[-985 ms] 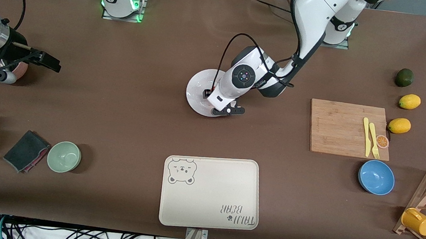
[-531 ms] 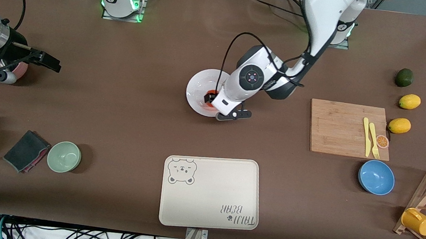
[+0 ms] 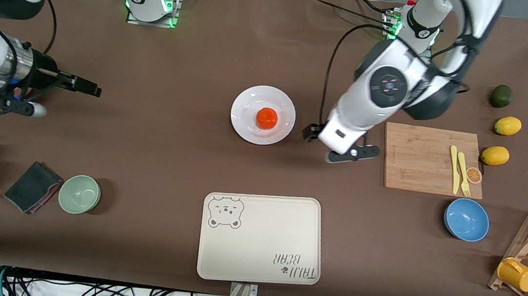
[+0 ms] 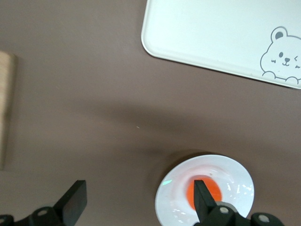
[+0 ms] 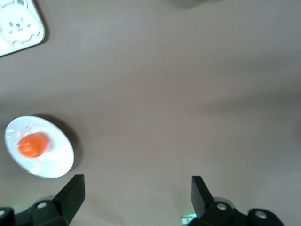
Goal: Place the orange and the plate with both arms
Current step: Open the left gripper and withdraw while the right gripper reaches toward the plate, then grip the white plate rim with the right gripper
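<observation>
The orange (image 3: 266, 118) is seen resting in the middle of the plate (image 3: 249, 103), one orange on one plate, so the fruit's placing is judged done and the plate's own move is taken as the step in hand. The left gripper (image 3: 337, 150) is held spread wide and empty over bare table, with the plate beside it toward the right arm's end and the cutting board (image 3: 420, 157) beside it toward the left arm's end. The right gripper (image 3: 89, 89) is likewise held wide and empty over bare table at the right arm's end, well apart from the plate, which lies out in front of its fingertips. If the cream tray (image 3: 280, 228) is the target, which cannot be told for certain, the plate is best taken by its rim with the fingers lowered astride the edge, kept clear of the orange, and the plate should be lifted level and carried slowly, since a round fruit on a shallow plate is likely to roll at any tilt. Counted around the grippers are one tray, one cutting board, one blue bowl (image 3: 466, 220), one green bowl (image 3: 79, 194), two yellow lemons (image 3: 507, 125), one dark green fruit (image 3: 500, 96) and one yellow cup (image 3: 518, 274).
</observation>
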`<action>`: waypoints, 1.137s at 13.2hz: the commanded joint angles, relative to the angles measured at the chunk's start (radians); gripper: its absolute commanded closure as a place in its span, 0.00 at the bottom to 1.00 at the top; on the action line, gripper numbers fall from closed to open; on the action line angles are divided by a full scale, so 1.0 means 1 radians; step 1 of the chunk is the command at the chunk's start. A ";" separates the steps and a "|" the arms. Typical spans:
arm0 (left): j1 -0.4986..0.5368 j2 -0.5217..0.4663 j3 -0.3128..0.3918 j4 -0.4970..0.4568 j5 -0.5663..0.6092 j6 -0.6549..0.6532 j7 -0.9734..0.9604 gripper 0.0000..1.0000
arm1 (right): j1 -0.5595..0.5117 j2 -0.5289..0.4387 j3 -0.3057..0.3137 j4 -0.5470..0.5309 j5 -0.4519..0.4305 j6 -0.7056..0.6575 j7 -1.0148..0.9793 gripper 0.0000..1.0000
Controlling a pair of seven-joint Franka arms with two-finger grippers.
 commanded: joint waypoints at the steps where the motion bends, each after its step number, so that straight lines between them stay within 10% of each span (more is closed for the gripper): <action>1: 0.106 -0.056 -0.007 -0.006 0.014 -0.080 0.190 0.00 | -0.002 0.038 0.006 -0.059 0.125 0.025 -0.028 0.00; 7: 0.278 -0.215 0.006 -0.002 0.016 -0.169 0.299 0.00 | 0.001 -0.024 0.150 -0.444 0.194 0.479 -0.070 0.00; 15: 0.255 -0.406 0.197 -0.159 0.123 -0.224 0.621 0.00 | 0.001 0.062 0.328 -0.577 0.487 0.708 -0.287 0.00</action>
